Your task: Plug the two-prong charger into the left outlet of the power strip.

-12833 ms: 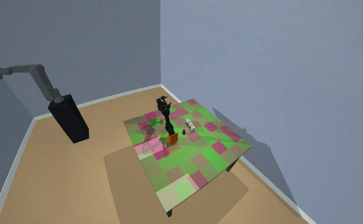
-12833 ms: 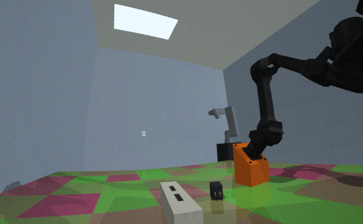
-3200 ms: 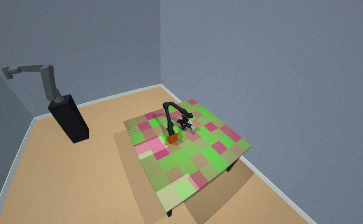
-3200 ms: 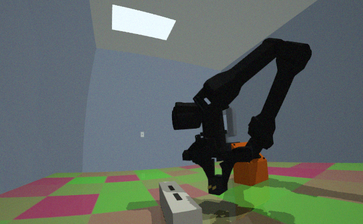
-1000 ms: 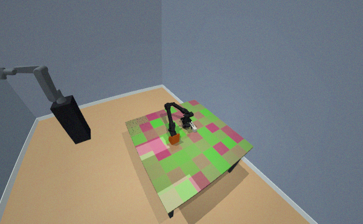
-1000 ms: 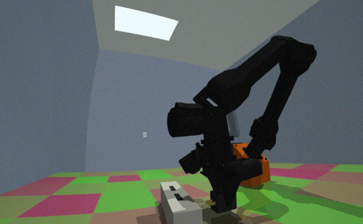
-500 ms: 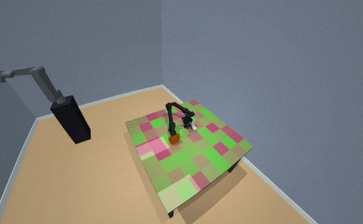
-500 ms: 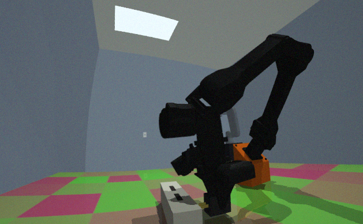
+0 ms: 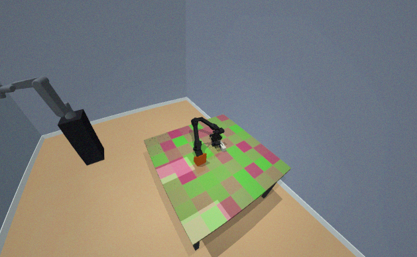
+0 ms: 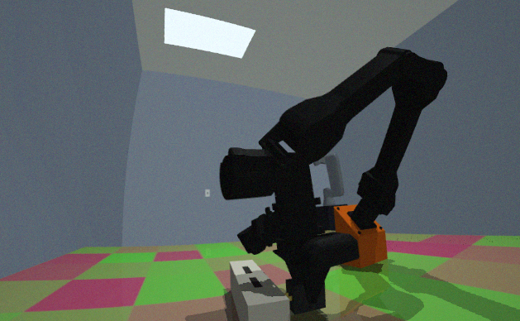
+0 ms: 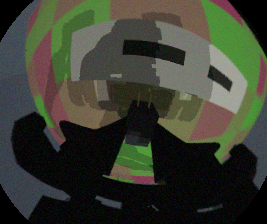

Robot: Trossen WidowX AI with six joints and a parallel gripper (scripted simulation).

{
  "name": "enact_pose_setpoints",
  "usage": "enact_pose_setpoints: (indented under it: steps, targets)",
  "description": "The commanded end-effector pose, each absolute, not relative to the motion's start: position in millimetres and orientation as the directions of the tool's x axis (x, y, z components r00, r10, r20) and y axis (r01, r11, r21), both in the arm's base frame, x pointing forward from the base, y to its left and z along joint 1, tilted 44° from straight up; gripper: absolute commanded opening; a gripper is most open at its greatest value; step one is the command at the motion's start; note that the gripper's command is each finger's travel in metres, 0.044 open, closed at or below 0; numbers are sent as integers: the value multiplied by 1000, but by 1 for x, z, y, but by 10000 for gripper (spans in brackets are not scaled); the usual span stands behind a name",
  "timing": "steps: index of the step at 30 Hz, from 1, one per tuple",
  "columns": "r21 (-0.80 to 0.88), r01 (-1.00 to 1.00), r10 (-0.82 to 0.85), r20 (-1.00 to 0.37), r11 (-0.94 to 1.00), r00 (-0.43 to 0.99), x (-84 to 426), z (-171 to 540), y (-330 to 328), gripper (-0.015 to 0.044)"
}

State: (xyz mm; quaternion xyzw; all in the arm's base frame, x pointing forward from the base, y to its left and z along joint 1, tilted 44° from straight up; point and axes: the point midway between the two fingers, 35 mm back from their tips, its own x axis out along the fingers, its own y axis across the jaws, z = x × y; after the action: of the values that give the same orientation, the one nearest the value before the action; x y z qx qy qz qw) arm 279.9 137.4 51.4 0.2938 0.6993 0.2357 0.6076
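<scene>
My gripper [image 9: 216, 144] [image 10: 308, 295] [image 11: 139, 120] is shut on the black charger [image 10: 307, 305] [image 11: 142, 117]. The charger is low beside the power strip, its two brass prongs [image 11: 144, 99] pointing at the strip's near side in the wrist view. In the exterior view a bit of brass shows right at the strip's edge. The power strip [image 9: 223, 147] [image 10: 268, 313] [image 11: 189, 75] is white-grey, with two dark slots in its top, and partly in shadow. The outlet openings facing the prongs cannot be made out. I cannot tell whether the prongs touch or enter the strip.
The arm's orange base [image 9: 199, 159] [image 10: 369, 248] stands on the checkered table [image 9: 209, 180] [image 10: 99, 294]. A grey arm [image 9: 50, 96] on a black pedestal [image 9: 81, 139] stands on the floor away from the table.
</scene>
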Motion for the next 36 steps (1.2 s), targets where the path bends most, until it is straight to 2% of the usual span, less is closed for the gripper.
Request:
enact_pose_setpoints:
  steps: [1, 36]
  targets:
    - [689, 133, 701, -707, 712, -92, 280, 52, 138, 0]
    - [689, 133, 701, -707, 712, -92, 289, 52, 138, 0]
